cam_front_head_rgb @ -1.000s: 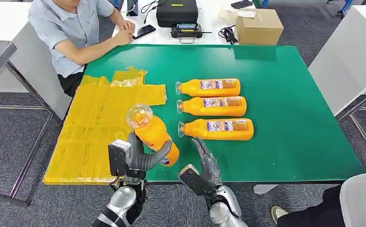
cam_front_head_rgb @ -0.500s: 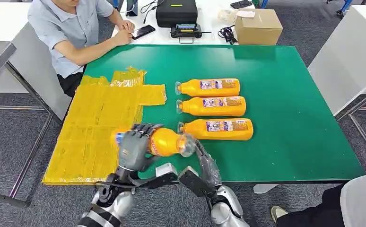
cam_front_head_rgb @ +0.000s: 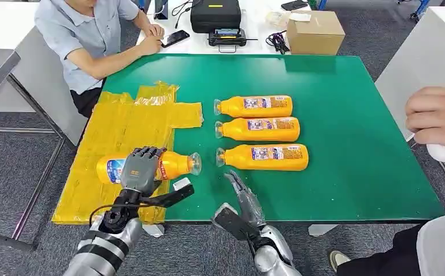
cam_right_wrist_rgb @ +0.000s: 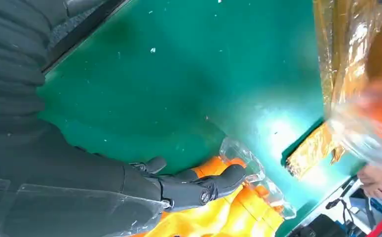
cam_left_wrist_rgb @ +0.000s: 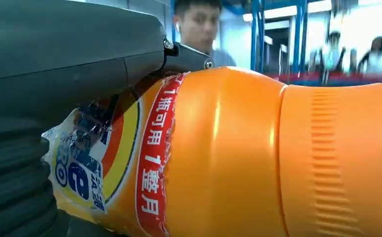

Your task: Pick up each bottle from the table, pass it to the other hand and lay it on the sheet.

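My left hand (cam_front_head_rgb: pixel 140 169) grips an orange bottle (cam_front_head_rgb: pixel 173 165) from above. The bottle is on its side, low over the yellow sheet (cam_front_head_rgb: pixel 122 129), with its clear cap end reaching past the sheet's right edge. The left wrist view shows that bottle (cam_left_wrist_rgb: pixel 218 148) close up under my left hand (cam_left_wrist_rgb: pixel 56 64). Three more orange bottles lie side by side on the green table (cam_front_head_rgb: pixel 352 115): far (cam_front_head_rgb: pixel 253 106), middle (cam_front_head_rgb: pixel 257 129), near (cam_front_head_rgb: pixel 263 156). My right hand (cam_front_head_rgb: pixel 240 198) is open at the table's front edge, just short of the near bottle. In the right wrist view its fingers (cam_right_wrist_rgb: pixel 194 190) stretch beside a bottle's clear cap (cam_right_wrist_rgb: pixel 241 155).
A person sits at the back left, arms on a white table holding a phone (cam_front_head_rgb: pixel 175 38), a black case (cam_front_head_rgb: pixel 215 14) and a cardboard box (cam_front_head_rgb: pixel 315 32). Another person's hand (cam_front_head_rgb: pixel 436 118) holding something white reaches in at the right edge.
My left hand has turned the bottle from upright to lying, carried it left and lowered it over the sheet. The right hand has barely moved. A person's hand has come in at the right.
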Robot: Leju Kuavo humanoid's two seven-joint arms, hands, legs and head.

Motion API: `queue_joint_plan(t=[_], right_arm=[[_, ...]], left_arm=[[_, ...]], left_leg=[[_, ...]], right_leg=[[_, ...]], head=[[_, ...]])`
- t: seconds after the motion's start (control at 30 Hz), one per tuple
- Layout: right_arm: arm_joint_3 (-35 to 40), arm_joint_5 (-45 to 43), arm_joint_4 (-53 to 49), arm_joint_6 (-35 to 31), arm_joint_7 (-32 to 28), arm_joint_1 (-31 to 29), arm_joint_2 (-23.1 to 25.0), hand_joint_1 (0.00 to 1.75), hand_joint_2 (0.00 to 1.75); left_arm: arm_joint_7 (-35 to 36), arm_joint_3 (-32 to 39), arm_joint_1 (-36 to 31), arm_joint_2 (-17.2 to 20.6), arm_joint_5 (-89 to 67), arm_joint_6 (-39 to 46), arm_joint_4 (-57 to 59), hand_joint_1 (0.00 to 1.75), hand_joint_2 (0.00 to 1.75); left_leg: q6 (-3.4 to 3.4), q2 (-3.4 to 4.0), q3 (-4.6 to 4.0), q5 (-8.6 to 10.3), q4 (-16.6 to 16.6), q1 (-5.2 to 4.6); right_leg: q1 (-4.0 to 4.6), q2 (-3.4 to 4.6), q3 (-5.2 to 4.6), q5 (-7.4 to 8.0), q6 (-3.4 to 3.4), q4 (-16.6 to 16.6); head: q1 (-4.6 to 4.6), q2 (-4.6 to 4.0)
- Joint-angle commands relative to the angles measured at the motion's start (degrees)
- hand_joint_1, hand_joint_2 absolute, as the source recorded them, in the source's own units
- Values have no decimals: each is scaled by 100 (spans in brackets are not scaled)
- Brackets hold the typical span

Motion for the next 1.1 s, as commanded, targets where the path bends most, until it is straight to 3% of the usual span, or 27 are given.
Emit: queue_joint_plan(t=[0.03, 0.07, 0.1, 0.17, 0.2, 0.23, 0.27, 0.3, 0.33, 0.37, 1.1], right_arm=[[-157, -2, 107, 86, -22, -147, -19, 0, 175], [-158, -1, 109, 84, -22, -146, -20, 0, 175], [-154, 1, 116, 89, -27, -146, -19, 0, 175], [-154, 1, 116, 89, -27, -146, -19, 0, 175], [-150, 1, 126, 95, -30, -152, -16, 0, 175], [-150, 5, 127, 85, -37, -152, -14, 0, 175], [-149, 6, 127, 84, -39, -151, -14, 0, 175], [-148, 6, 120, 84, -43, -147, -14, 0, 175], [-150, 6, 115, 79, -45, -142, -13, 0, 175], [-153, 4, 108, 78, -45, -139, -16, 0, 175], [-282, 86, 19, 49, -27, -114, -72, 0, 175]], left_arm=[[94, -127, -735, 327, -141, -232, 1567, 175, 175], [86, -133, -734, 324, -145, -233, 1586, 175, 175], [96, -190, -750, 324, -231, -180, 1647, 159, 175], [96, -190, -750, 324, -231, -180, 1647, 159, 175], [110, -214, -764, 323, -267, -169, 1688, 124, 175], [87, -171, -786, 286, -187, -290, 1754, 150, 175], [70, -172, -790, 287, -179, -300, 1760, 147, 175], [41, -186, -805, 281, -175, -335, 1792, 93, 175], [28, -179, -813, 270, -153, -370, 1811, 12, 175], [30, -205, -836, 262, -168, -460, 1852, 0, 175], [-75, -150, -944, 206, 244, -1227, 2299, 0, 175]], left_leg=[[-10, 7, 20, -7, -2, 6], [-13, 7, 30, -12, -1, 9], [-10, 7, 20, -8, -2, 6], [-10, 4, 20, -10, 1, 7], [-7, 2, 12, -5, -1, 5], [-12, 4, 26, -13, 2, 9], [-9, 2, 19, -8, -1, 6], [-13, 2, 32, -13, 0, 8], [-10, 3, 20, -8, 0, 5], [-14, 5, 31, -13, 2, 8], [-13, 2, 68, 4, -6, 2]], right_leg=[[7, 3, 18, -6, -13, -2], [9, 3, 28, -11, -17, 0], [7, 3, 18, -8, -12, 0], [8, 0, 20, -10, -13, 2], [5, -1, 12, -5, -9, 0], [9, 0, 26, -12, -15, 1], [6, 1, 19, -7, -11, 0], [8, 2, 32, -12, -16, 1], [5, 4, 21, -6, -12, 1], [8, 5, 30, -11, -18, 3], [2, 6, 66, 1, -12, -3]], head=[[0, 0], [2, 0], [0, 0], [2, 0], [0, 0], [0, 0], [2, 0], [2, 0], [0, 0], [2, 0], [0, 0]])
